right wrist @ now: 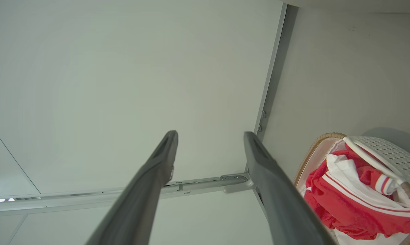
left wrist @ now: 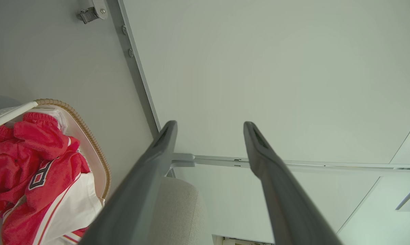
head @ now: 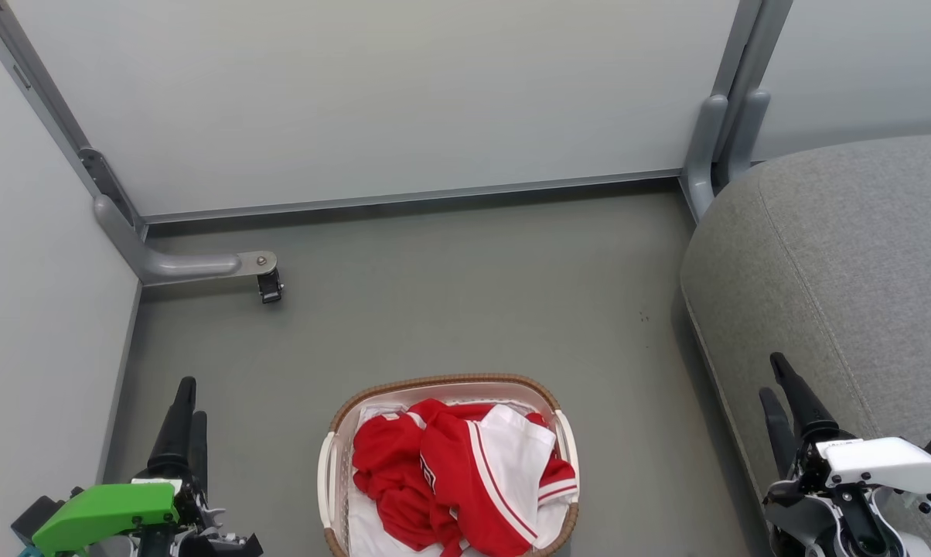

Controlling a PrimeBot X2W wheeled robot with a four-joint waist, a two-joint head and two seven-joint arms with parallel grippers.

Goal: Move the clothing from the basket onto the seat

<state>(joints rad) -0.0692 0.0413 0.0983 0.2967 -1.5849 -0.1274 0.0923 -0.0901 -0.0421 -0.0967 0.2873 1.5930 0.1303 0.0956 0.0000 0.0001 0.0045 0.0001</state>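
Note:
The basket (head: 442,381), white perforated plastic with a brown woven rim, stands on the floor at the bottom middle of the head view. The clothing (head: 442,480), crumpled red fabric with white panels and stripes, fills it. A dark emblem shows on the clothing (left wrist: 31,160) in the left wrist view. The grey seat (head: 844,271) bulges in from the right. My left gripper (head: 191,402) hangs open to the left of the basket, holding nothing. My right gripper (head: 772,377) is open and holds nothing, in front of the seat's edge, right of the basket (right wrist: 385,149).
Pale partition walls close off the back and left. A grey foot with a black caster (head: 268,285) juts onto the floor at the back left. A grey post (head: 713,147) stands beside the seat. Bare grey floor (head: 473,294) lies beyond the basket.

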